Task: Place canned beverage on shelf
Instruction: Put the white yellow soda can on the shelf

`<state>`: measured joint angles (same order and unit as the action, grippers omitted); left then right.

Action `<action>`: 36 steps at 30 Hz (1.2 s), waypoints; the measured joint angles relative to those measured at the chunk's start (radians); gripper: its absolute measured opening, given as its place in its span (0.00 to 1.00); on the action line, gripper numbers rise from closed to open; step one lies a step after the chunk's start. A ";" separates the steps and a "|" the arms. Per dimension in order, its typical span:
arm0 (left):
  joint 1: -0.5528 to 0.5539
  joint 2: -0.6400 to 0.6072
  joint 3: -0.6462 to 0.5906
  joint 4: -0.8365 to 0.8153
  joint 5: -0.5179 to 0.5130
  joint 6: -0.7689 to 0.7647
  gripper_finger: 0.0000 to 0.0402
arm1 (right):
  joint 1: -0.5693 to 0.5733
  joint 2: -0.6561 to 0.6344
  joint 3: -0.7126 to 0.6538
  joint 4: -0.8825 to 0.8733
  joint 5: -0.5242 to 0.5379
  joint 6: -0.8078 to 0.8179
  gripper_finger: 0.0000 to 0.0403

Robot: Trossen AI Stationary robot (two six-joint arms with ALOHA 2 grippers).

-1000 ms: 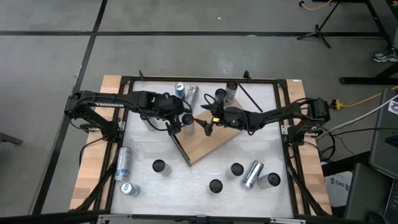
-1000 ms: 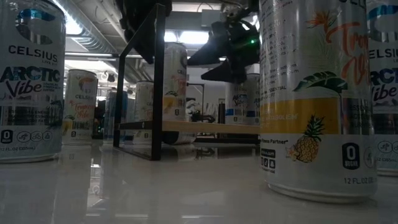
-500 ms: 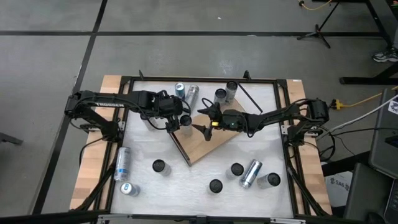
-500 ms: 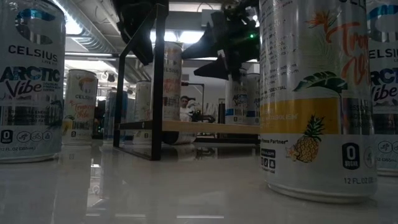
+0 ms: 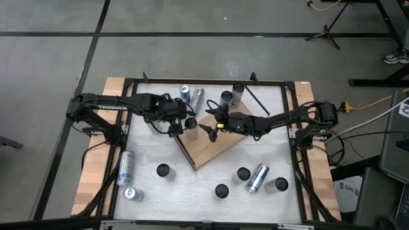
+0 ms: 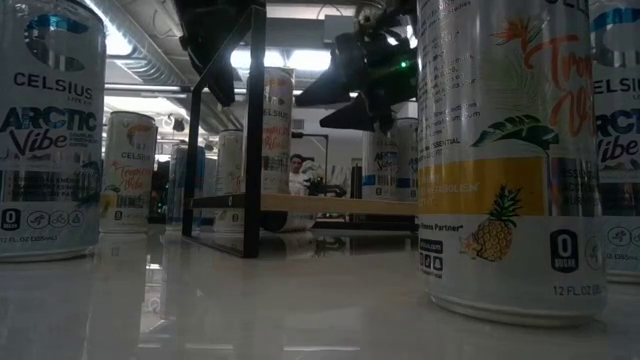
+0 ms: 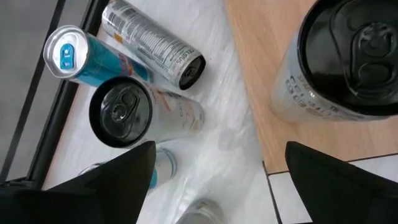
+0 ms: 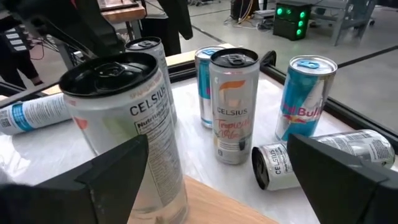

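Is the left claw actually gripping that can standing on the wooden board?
Apart. In the left wrist view the left gripper is open, its fingers spread on the near side of the can standing on the shelf, with clear space between.

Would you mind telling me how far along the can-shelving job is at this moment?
Done: three upright black-topped silver Celsius cans stand on the light-brown wood-grain shelf board. In hand: nothing; the left gripper and right gripper both hover open beside one of those cans. Left: many cans on the white table, some standing, some lying.
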<state>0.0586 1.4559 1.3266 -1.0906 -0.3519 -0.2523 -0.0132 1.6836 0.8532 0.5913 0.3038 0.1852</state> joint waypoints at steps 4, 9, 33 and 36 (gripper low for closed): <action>0.000 0.000 0.000 0.001 -0.004 0.000 0.88 | 0.000 0.000 0.000 -0.013 0.000 0.000 0.93; 0.000 0.000 0.000 0.003 -0.043 0.000 0.88 | 0.000 0.003 0.000 -0.013 0.000 0.000 0.93; -0.001 -0.001 0.000 0.042 -0.057 0.001 0.88 | 0.001 0.073 0.000 0.065 0.027 0.001 0.93; -0.001 -0.002 0.011 -0.007 -0.085 0.001 0.88 | 0.000 0.073 0.000 0.062 0.027 -0.006 0.93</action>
<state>0.0578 1.4540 1.3379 -1.0974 -0.4369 -0.2511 -0.0128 1.7569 0.8528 0.6536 0.3313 0.1794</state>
